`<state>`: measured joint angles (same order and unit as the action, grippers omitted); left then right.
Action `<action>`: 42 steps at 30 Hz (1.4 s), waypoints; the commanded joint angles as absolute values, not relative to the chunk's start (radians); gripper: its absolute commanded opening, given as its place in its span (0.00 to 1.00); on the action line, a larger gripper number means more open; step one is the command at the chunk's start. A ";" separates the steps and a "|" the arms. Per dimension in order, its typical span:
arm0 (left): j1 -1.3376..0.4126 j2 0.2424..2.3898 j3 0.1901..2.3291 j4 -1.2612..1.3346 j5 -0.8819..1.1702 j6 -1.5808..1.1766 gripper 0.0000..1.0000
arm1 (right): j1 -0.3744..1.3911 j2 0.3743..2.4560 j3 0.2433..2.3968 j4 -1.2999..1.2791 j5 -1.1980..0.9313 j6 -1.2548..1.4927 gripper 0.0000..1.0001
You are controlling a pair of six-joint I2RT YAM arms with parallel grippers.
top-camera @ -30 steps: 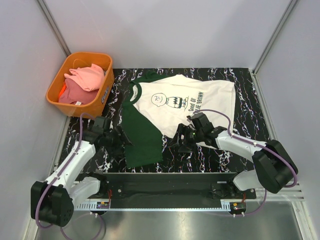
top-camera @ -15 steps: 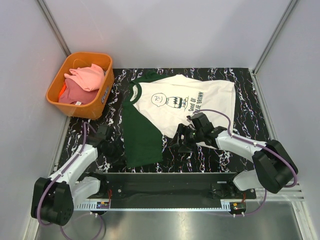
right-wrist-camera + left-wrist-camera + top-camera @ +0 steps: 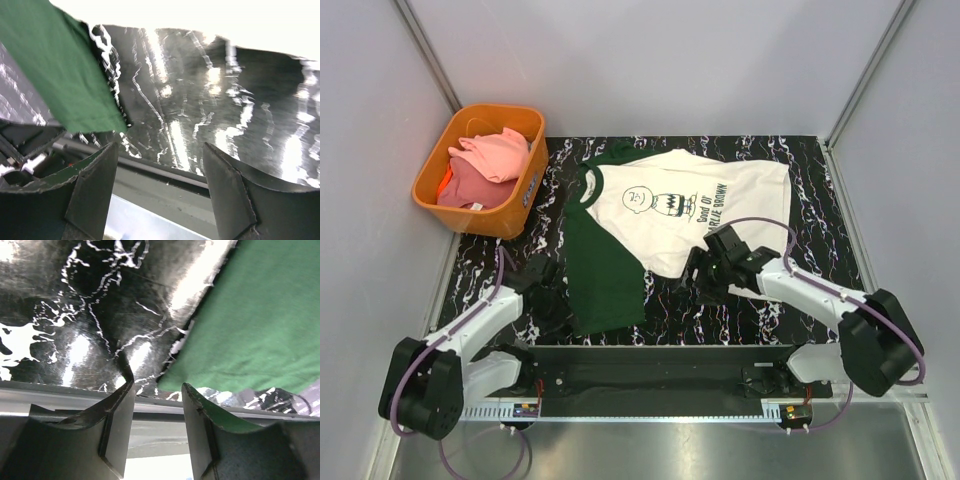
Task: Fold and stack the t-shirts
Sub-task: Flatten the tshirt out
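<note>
Fold not begun: left fingers (image 3: 117, 430) half-spread, empty, sleeve (image 3: 260, 315) just beyond their tips; right fingers (image 3: 95, 185) wide, empty, hem (image 3: 200, 15) ahead. Next, both should pinch the near edge of the tee (image 3: 670, 200).

Top view: bright, even light from overhead, sharp all over, hardly any shadows; pale walls (image 3: 650, 60) slightly washed out. Glossy black surface (image 3: 820, 220) throws reflections. Left wrist cam: big white glare streaks on surface, green sleeve (image 3: 260, 315) evenly lit, jaws up close are dark and soft-focus. Right wrist cam: top strip blown out to pure white, streaky glare, slight blur overall, jaws in shadow, some wide-angle warp at edges.
</note>
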<state>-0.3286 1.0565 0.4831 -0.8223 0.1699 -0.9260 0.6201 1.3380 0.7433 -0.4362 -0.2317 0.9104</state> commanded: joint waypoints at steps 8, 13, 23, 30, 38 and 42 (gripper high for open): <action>-0.333 1.103 0.443 -0.744 0.163 -0.943 0.41 | 0.589 1.232 0.868 -0.781 0.089 0.936 0.74; -0.334 1.129 0.448 -0.715 0.166 -0.934 0.35 | 0.506 1.192 0.868 -0.827 0.080 0.908 0.75; -0.334 1.154 0.479 -0.695 0.160 -0.900 0.00 | 0.286 1.140 0.856 -0.917 0.044 0.824 0.77; -0.370 1.112 0.636 -0.733 0.109 -0.815 0.00 | 0.106 1.184 0.874 -0.943 0.031 0.781 0.69; -0.456 1.124 0.873 -0.782 -0.034 -0.675 0.00 | -0.122 1.238 0.882 -0.948 0.034 0.684 0.64; -0.466 1.131 0.945 -0.766 -0.077 -0.601 0.00 | -0.207 1.273 0.873 -0.936 0.003 0.650 0.60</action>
